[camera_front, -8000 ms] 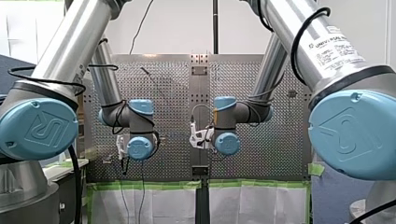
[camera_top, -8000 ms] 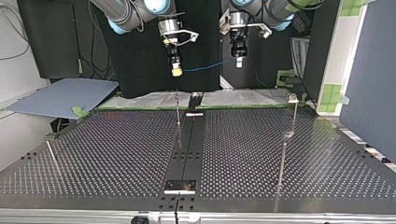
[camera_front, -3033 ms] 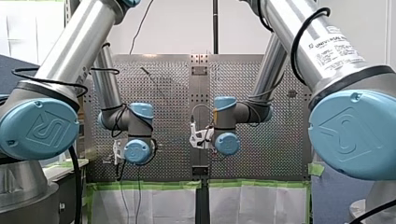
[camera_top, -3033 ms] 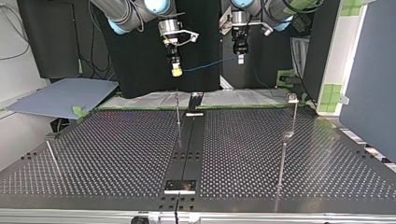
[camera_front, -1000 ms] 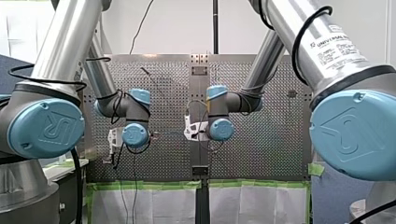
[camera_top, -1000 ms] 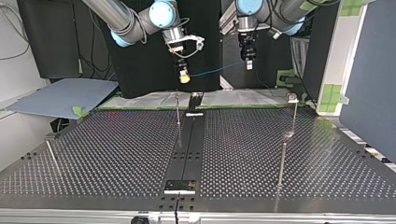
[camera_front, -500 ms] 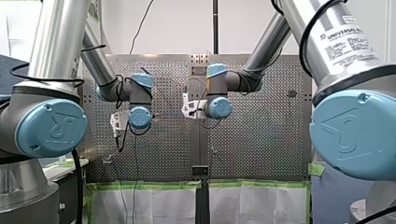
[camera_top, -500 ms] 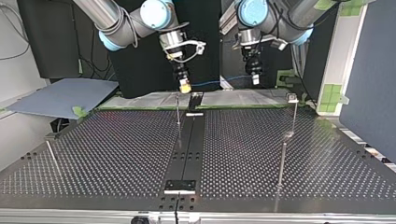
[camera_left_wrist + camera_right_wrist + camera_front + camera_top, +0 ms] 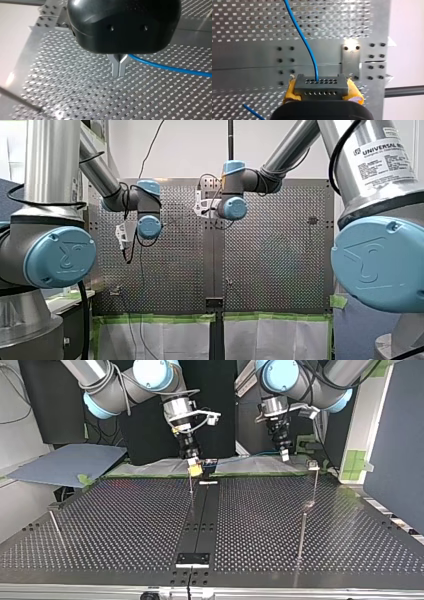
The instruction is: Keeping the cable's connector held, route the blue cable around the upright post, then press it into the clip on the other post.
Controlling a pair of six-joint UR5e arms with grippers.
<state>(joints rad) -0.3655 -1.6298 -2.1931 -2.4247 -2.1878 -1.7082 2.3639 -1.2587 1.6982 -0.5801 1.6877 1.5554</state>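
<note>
Perforated bench (image 9: 125,525) fills the top view; both arms have just risen. My right tool (image 9: 194,463), clamping the connector (image 9: 320,86), now sits by the upright post (image 9: 190,482) at upper centre; my left tool (image 9: 285,456), pinched narrow on the blue cable (image 9: 170,67), nears the clip (image 9: 313,465). Routing can begin.

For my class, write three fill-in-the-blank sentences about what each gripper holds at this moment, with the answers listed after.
1. My right gripper grips the grey connector with pads coloured ____.
2. The cable running out of that connector is ____ in colour.
3. My left gripper is ____ (open or shut) on the cable.

Missing words: yellow; blue; shut.
</note>
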